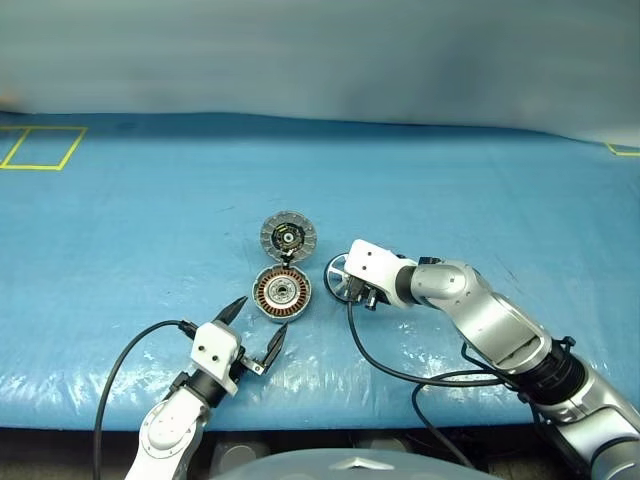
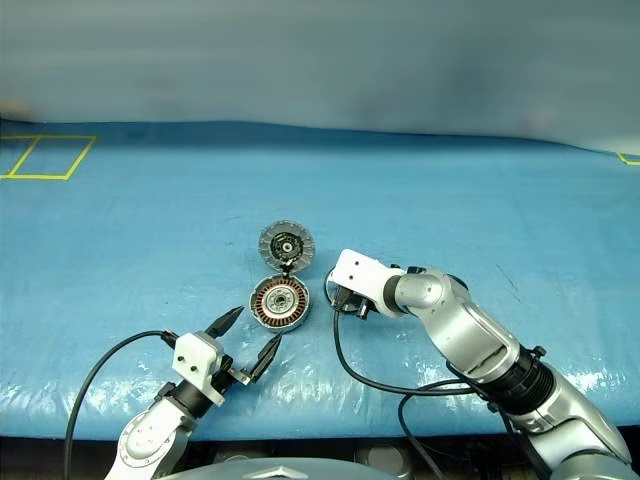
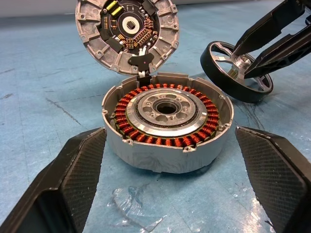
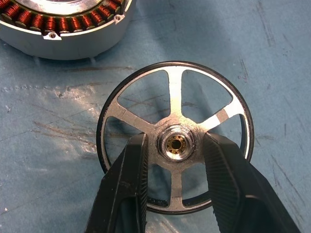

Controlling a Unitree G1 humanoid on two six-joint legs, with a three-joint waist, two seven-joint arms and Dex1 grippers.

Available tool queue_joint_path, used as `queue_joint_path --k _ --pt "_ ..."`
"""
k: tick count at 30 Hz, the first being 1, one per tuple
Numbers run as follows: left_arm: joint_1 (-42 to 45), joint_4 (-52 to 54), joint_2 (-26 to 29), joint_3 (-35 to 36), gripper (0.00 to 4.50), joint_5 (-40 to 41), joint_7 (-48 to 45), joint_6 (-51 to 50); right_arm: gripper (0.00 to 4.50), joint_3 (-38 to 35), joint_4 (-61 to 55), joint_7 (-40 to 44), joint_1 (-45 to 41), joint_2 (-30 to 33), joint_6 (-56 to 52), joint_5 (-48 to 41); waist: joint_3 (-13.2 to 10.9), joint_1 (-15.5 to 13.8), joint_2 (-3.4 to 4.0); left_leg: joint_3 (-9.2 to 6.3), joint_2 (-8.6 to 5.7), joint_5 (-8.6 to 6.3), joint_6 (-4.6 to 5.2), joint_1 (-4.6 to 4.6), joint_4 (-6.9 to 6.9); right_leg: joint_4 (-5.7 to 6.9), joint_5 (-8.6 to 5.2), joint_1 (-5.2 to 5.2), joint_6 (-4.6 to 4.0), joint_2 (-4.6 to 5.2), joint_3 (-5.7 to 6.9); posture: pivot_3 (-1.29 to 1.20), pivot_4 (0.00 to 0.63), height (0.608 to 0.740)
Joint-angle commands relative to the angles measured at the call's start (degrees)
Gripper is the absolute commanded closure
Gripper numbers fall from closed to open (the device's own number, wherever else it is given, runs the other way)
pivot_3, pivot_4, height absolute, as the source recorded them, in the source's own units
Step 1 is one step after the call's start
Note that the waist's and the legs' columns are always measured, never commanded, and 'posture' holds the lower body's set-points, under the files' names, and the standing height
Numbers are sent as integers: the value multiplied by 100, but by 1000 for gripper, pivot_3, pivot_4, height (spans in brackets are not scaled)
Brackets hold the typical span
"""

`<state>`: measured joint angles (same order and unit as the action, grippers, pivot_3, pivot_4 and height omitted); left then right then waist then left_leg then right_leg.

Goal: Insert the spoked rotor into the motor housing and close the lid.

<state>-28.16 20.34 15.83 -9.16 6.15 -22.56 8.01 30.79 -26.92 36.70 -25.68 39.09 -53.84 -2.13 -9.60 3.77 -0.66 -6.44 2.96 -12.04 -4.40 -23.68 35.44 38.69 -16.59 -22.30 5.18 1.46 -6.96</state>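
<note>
Now the spoked rotor (image 4: 175, 138) rests tilted on its edge on the blue desk (image 1: 120, 230) with its hub between the right fingers (image 4: 127, 179), which pinch it; the left fingers (image 3: 73, 170) stand wide open, holding nothing.

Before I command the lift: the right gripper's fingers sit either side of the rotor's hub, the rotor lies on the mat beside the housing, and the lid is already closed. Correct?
Not quite: the lid is open, standing up behind the motor housing, windings exposed, as the left wrist view shows. The rest holds: the right gripper straddles the spoked rotor's hub on the mat beside the housing.
</note>
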Motion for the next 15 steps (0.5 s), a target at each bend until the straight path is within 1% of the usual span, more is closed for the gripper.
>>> queue_joint_path --k 1,6,9,11,15 --pt "-10 61 -25 -20 0 -8 0 132 3181 -131 -36 23 32 -22 -59 24 0 0 0 0 0 0 0 0 3 0 0 1 0 0 0 0 150 740" --pt "-8 66 -10 -23 0 -14 -13 131 3182 -369 -474 104 -252 -146 -253 -126 -1 2 2 0 0 0 0 -3 5 0 1 0 0 0 0 0 150 740" --pt "-2 67 -6 -28 0 2 -26 102 3182 -527 -834 251 -421 -358 -475 -446 -2 5 3 -1 0 0 0 -8 2 1 4 -8 4 0 0 0 150 740" --pt "2 67 -9 -37 0 5 -28 91 3182 -536 -1023 291 -562 -478 -634 -586 -2 2 3 -1 0 0 0 -8 -3 1 15 -11 24 -1 0 0 150 740" --pt "-5 57 -4 -51 0 1 -30 105 3182 -463 -1255 346 -751 -631 -841 -814 -2 -21 3 -2 -1 0 0 -10 -8 1 15 -11 21 0 1 0 150 740"
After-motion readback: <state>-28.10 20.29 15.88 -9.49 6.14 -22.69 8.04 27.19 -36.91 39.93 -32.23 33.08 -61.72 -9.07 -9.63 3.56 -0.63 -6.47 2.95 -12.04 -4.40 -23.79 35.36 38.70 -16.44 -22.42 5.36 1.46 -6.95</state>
